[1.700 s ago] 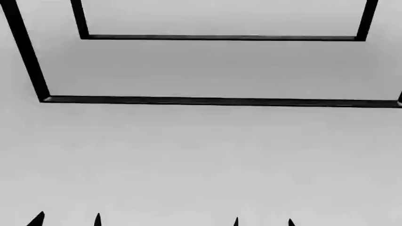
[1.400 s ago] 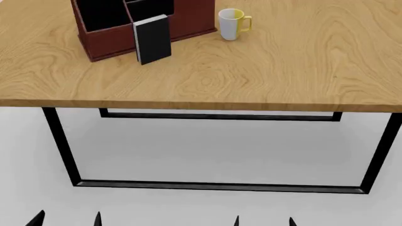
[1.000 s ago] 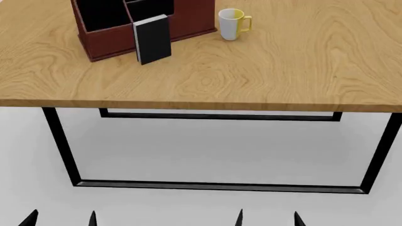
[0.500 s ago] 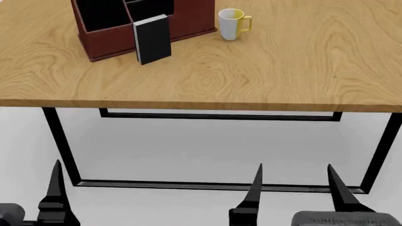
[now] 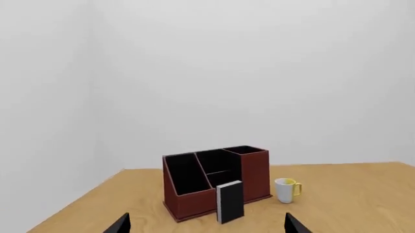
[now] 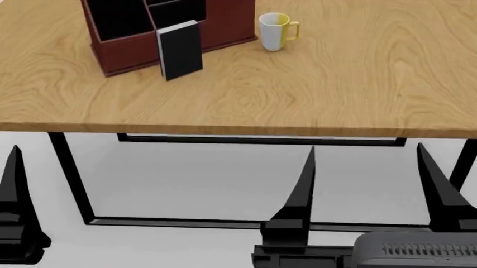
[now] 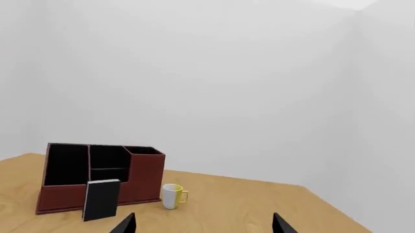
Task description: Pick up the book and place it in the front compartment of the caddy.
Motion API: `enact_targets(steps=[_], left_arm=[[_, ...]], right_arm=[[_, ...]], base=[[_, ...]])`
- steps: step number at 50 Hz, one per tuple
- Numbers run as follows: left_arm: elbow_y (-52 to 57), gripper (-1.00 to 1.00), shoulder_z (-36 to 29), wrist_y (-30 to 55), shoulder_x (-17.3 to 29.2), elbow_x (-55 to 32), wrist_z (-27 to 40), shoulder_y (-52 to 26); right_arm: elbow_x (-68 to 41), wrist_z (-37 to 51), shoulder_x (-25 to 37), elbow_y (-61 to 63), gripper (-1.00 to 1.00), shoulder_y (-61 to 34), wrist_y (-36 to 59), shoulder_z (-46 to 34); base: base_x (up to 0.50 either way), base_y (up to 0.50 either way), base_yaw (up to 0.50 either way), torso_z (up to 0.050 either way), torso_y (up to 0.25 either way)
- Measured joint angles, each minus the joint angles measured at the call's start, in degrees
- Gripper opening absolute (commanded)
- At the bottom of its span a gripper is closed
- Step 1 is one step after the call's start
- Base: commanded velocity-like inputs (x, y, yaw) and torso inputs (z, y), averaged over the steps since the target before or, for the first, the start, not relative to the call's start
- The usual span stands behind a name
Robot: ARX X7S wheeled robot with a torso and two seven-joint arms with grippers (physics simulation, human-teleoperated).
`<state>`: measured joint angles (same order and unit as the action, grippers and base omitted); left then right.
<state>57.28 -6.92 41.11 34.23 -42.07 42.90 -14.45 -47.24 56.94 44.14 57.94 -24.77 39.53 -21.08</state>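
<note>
The black book (image 6: pixel 181 50) stands upright on the table, leaning against the front wall of the red-brown caddy (image 6: pixel 123 54) at the far left. Both also show in the left wrist view, book (image 5: pixel 230 202) and caddy (image 5: pixel 191 204), and in the right wrist view, book (image 7: pixel 101 200) and caddy (image 7: pixel 147 175). My right gripper (image 6: pixel 365 167) is open and empty, in front of the table and below its front edge. Of my left gripper only one finger (image 6: pixel 13 190) shows at the head view's left edge. The wrist views show the left gripper (image 5: pixel 207 225) and the right gripper (image 7: pixel 204 223) wide open, far from the book.
A white-and-yellow mug (image 6: pixel 274 30) stands just right of the caddy. The wooden table (image 6: pixel 298 95) has a black metal frame (image 6: pixel 71 178) beneath it. White walls lie behind the table.
The head view swung up from the floor to the table. Both grippers have risen into view, from mere fingertips at the bottom edge to whole fingers. The book, caddy and mug have not moved.
</note>
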Motion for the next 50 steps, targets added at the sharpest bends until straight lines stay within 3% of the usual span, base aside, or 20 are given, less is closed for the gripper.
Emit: enact_targets(steps=[9, 18, 33, 50], left_arm=[[1.38, 1.0, -8.2, -8.37, 12.29, -9.11, 13.23, -3.5], [1.88, 1.0, -15.12, -14.66, 19.7, -13.44, 20.71, -6.95], [2.11, 1.0, -22.47, -19.77, 25.61, -17.09, 26.79, -12.83], [1.9, 1.0, -28.6, -23.87, 29.19, -17.74, 29.82, -16.74]], right_arm=[[-7.1, 10.06, 7.64, 0.88, 1.0, -6.86, -4.34, -8.46], [-10.32, 14.7, 10.88, 1.06, 1.0, -11.12, -6.49, -13.21], [-12.19, 17.21, 12.7, 1.13, 1.0, -15.0, -8.3, -17.13], [-12.99, 17.53, 13.12, 0.83, 1.0, -17.79, -9.16, -19.58]], base=[[0.23, 0.03, 0.0, 0.0, 0.0], [0.24, 0.17, 0.0, 0.0, 0.0], [0.24, 0.26, 0.0, 0.0, 0.0], [0.24, 0.27, 0.0, 0.0, 0.001]])
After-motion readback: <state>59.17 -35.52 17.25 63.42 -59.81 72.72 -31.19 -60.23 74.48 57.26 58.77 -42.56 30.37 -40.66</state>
